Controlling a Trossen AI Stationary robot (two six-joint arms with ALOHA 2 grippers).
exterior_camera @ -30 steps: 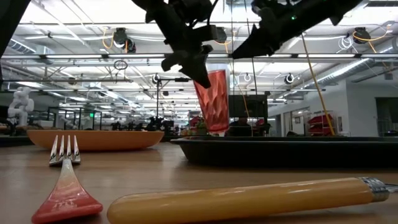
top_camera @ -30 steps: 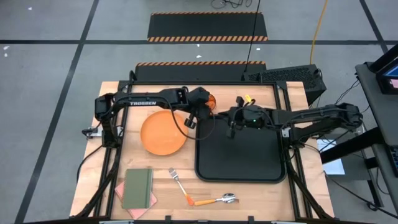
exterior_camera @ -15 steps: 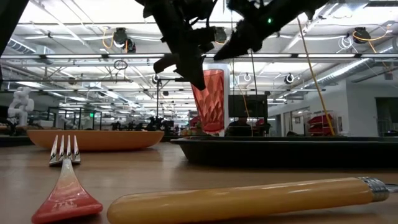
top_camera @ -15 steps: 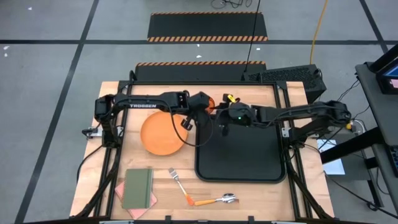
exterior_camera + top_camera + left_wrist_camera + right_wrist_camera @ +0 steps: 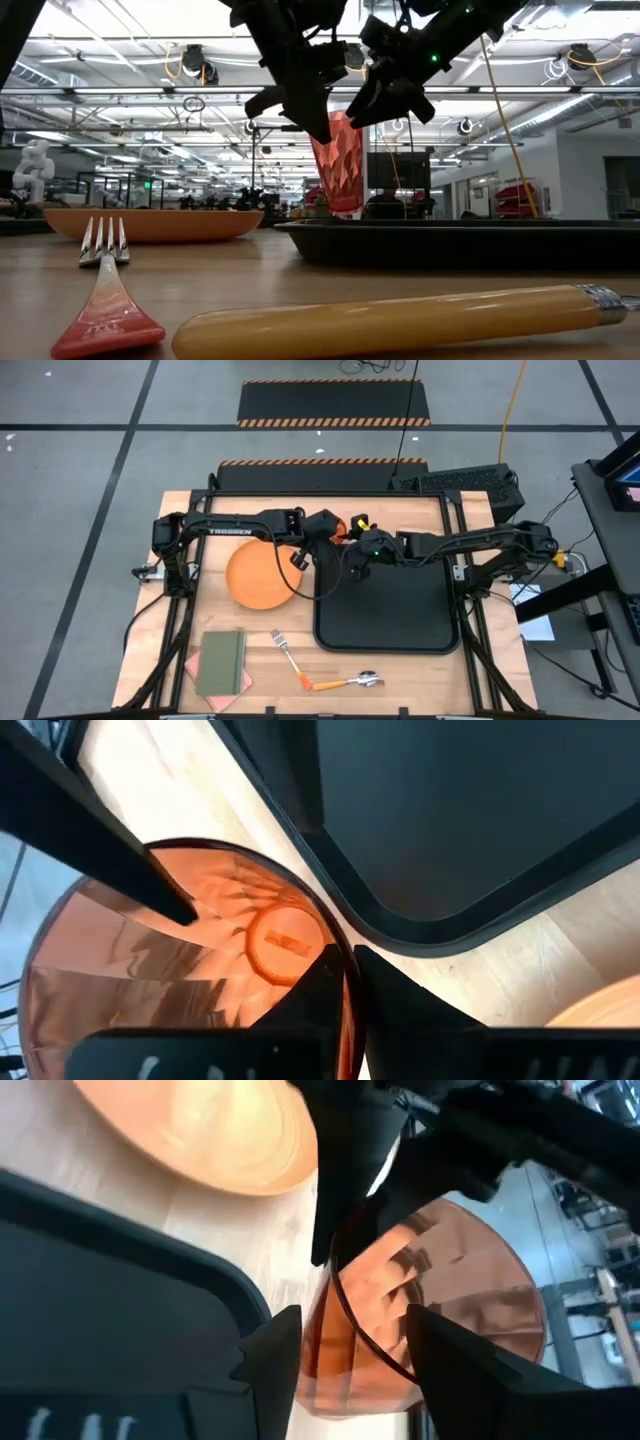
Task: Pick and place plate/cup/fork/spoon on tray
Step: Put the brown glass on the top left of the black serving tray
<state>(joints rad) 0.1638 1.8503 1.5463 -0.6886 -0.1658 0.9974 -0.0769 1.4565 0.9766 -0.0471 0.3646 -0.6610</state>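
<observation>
The translucent orange cup [image 5: 340, 526] hangs tilted over the tray's far left corner, and it also shows in the low view [image 5: 340, 165]. My left gripper [image 5: 348, 965] is shut on it. My right gripper [image 5: 350, 1330] is open at the cup's mouth, one finger over the mouth and the other outside the wall; I see no touch. The black tray [image 5: 385, 635] lies at the middle right. The orange plate [image 5: 262, 575] lies left of it. The fork [image 5: 290, 655] and the spoon [image 5: 350, 681] lie flat near the table's near edge. My left gripper pinches the cup's rim wall [image 5: 333, 928], one finger inside the cup and one outside. The fingers [image 5: 320, 120] come from above, pointing down. The cup hangs below them, tilted, clear of the table and the tray.
A green notebook [image 5: 220, 660] lies on a pink cloth at the near left. Both grippers crowd together at the tray's far left corner [image 5: 400, 925]. The tray's floor [image 5: 90, 1270] lies bare.
My right gripper has moved toward the table's left edge and down, from over the tray's far edge to the cup's mouth. My left gripper and the cup have stayed about where they were, the cup still tilted and lifted.
</observation>
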